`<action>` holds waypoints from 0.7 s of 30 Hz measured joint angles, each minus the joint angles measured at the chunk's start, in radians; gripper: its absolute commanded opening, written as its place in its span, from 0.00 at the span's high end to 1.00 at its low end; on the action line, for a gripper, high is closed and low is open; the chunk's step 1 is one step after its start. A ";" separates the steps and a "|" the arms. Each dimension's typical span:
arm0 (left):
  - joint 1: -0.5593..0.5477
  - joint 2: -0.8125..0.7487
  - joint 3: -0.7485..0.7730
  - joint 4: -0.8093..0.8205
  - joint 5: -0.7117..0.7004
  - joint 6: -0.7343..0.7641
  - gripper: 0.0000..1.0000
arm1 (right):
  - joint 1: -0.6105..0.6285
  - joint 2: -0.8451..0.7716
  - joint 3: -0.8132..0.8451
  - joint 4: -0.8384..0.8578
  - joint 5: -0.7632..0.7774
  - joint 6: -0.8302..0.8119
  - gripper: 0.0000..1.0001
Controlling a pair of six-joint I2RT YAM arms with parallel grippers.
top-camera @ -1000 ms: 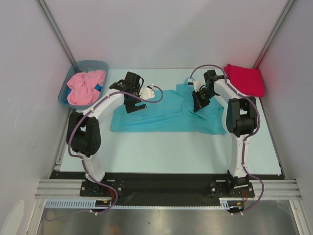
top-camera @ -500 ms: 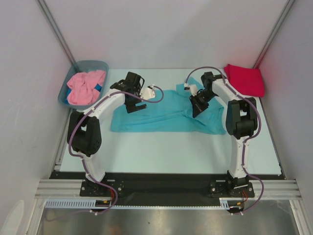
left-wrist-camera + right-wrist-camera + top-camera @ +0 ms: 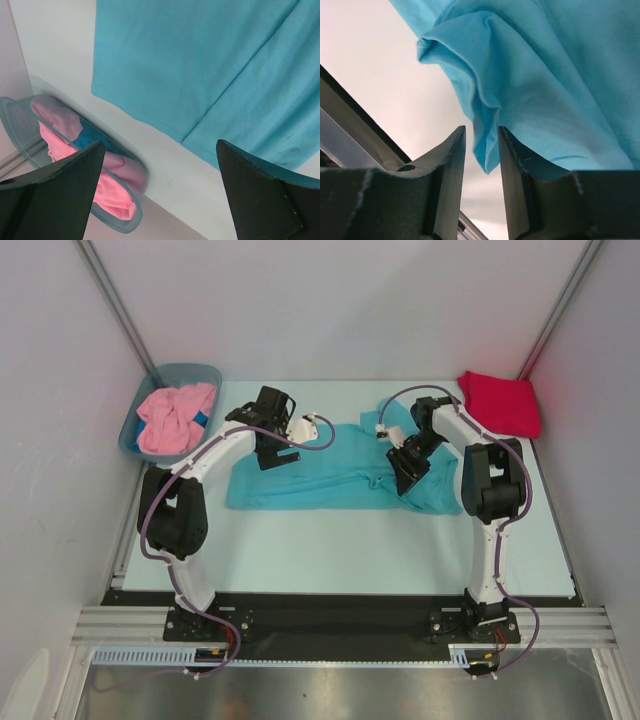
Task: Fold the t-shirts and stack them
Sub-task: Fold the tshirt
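Right wrist: right hand (image 3: 482, 131) parted by a narrow gap, with a loose fold of the turquoise t-shirt (image 3: 545, 75) between the fingers (image 3: 447, 190), not clearly pinched. Over the left end of the same shirt, left hand (image 3: 160, 150) spread wide. Shirt itself lying across the middle of the bench (image 3: 330, 550), flat on the left, bunched on the right. At far right corner, crimson t-shirt (image 3: 500, 402) folded. At far left corner, pink t-shirt (image 3: 175, 418) crumpled inside the tub (image 3: 185, 368).
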 measured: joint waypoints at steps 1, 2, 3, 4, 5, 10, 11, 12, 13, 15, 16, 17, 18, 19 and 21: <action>0.000 0.000 0.000 0.001 0.000 0.000 0.00 | -0.003 0.000 0.001 0.001 0.003 0.002 0.66; 0.000 0.000 0.000 0.002 0.000 0.000 0.00 | -0.005 0.000 0.003 0.003 0.008 0.005 0.74; 0.000 0.000 0.000 0.003 0.000 0.000 0.00 | -0.006 0.000 0.008 0.008 0.011 0.011 0.76; 0.000 0.000 0.000 0.004 0.000 0.000 0.00 | -0.008 0.000 0.018 0.012 0.017 0.022 0.77; 0.000 0.000 0.000 0.004 0.000 0.000 0.00 | -0.011 0.003 0.034 0.017 0.020 0.031 0.78; 0.000 0.001 0.000 0.006 0.000 0.002 0.00 | -0.041 0.012 0.118 0.051 0.025 0.063 0.79; 0.000 0.001 0.000 0.006 0.000 0.002 0.00 | -0.045 0.012 0.124 0.055 0.025 0.066 0.79; 0.000 0.001 0.000 0.006 0.000 0.003 0.00 | -0.050 0.012 0.128 0.060 0.026 0.069 0.78; 0.000 0.001 0.000 0.006 0.000 0.003 0.00 | -0.055 0.012 0.128 0.062 0.027 0.073 0.78; 0.000 0.001 0.000 0.006 0.000 0.003 0.00 | -0.060 0.012 0.121 0.066 0.030 0.075 0.75; 0.000 0.001 0.000 0.006 -0.001 0.004 0.00 | -0.060 0.012 0.115 0.067 0.030 0.076 0.74; 0.000 0.001 0.000 0.006 -0.001 0.006 0.00 | -0.058 0.008 0.098 0.080 0.034 0.077 0.74; 0.000 0.001 0.000 0.006 -0.002 0.006 0.00 | -0.053 0.002 0.075 0.094 0.042 0.076 0.74; 0.000 0.001 0.000 0.006 -0.006 0.007 0.00 | -0.047 -0.009 0.039 0.114 0.056 0.078 0.73; 0.000 0.001 0.000 0.008 -0.009 0.007 0.00 | -0.022 -0.046 -0.056 0.173 0.111 0.081 0.71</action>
